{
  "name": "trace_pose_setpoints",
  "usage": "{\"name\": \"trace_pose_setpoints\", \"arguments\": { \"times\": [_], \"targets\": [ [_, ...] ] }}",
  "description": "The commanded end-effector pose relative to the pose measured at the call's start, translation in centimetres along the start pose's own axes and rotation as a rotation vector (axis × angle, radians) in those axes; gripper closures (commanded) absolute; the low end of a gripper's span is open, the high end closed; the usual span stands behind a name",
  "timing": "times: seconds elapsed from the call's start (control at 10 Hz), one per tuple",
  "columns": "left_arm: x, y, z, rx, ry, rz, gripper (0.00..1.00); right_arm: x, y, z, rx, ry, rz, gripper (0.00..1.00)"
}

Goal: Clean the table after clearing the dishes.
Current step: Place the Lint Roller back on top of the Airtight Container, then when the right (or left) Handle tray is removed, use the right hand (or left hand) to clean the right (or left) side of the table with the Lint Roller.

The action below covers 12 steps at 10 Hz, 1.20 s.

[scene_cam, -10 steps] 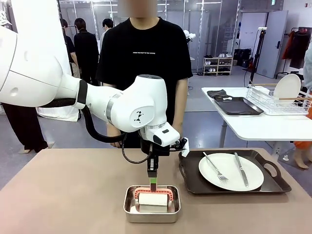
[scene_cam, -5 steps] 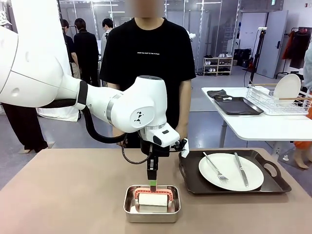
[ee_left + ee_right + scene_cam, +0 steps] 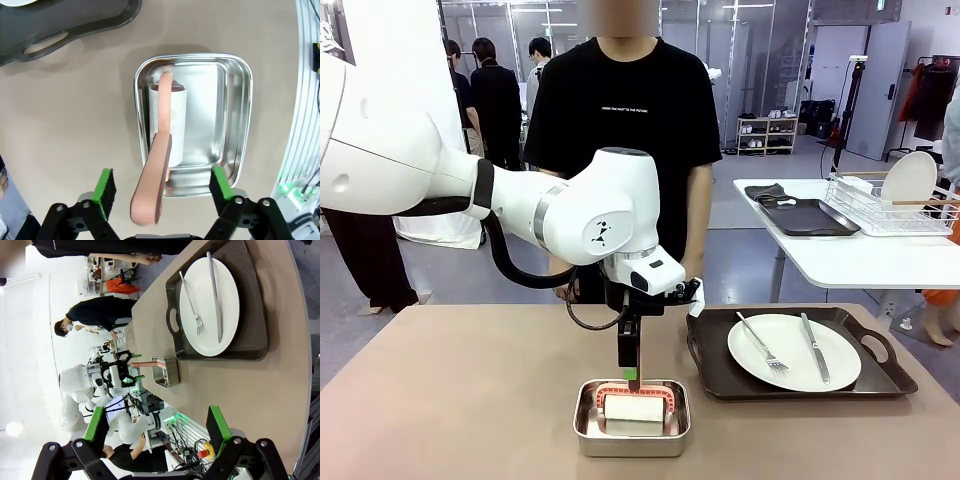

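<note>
Fig. | L end effector point(image 3: 160, 170) wide, astride roller handle point(image 3: 152, 190), no grip | R end effector point(image 3: 156, 409) wide, empty | plate point(image 3: 842, 352), fork point(image 3: 760, 343), knife point(image 3: 814, 350) on tray point(image 3: 708, 350), worktop point(image 3: 470, 400) R side | prob. fragile, cutlery loose; lift tray by end handles, level.

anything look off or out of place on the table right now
Nothing spilled or broken. The lint roller lies in the steel pan with its pink handle tilting up over the rim toward the open left claw, not gripped. The dark tray with plate, fork and knife sits square on the table.
</note>
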State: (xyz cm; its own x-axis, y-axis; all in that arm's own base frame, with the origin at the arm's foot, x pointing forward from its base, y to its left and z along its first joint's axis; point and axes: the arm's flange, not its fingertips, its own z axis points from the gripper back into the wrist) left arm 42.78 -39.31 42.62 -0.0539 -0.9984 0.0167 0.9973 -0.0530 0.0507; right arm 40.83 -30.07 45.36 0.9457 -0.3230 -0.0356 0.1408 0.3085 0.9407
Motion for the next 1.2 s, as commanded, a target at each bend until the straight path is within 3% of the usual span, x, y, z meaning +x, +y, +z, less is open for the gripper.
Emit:
{"name": "trace_pose_setpoints", "arguments": {
  "times": [0.0,1.1],
  "targets": [
    [-0.67,-0.81,1.85,-0.004,-0.008,0.015,0.0,-0.23,0.32,0.01,0.002,-0.001,0.005,0.0],
    [-0.41,-0.5,2.59,0.015,-0.015,0.016,0.0,-0.23,0.32,0.01,0.002,-0.001,0.005,0.0]
  ]
}}
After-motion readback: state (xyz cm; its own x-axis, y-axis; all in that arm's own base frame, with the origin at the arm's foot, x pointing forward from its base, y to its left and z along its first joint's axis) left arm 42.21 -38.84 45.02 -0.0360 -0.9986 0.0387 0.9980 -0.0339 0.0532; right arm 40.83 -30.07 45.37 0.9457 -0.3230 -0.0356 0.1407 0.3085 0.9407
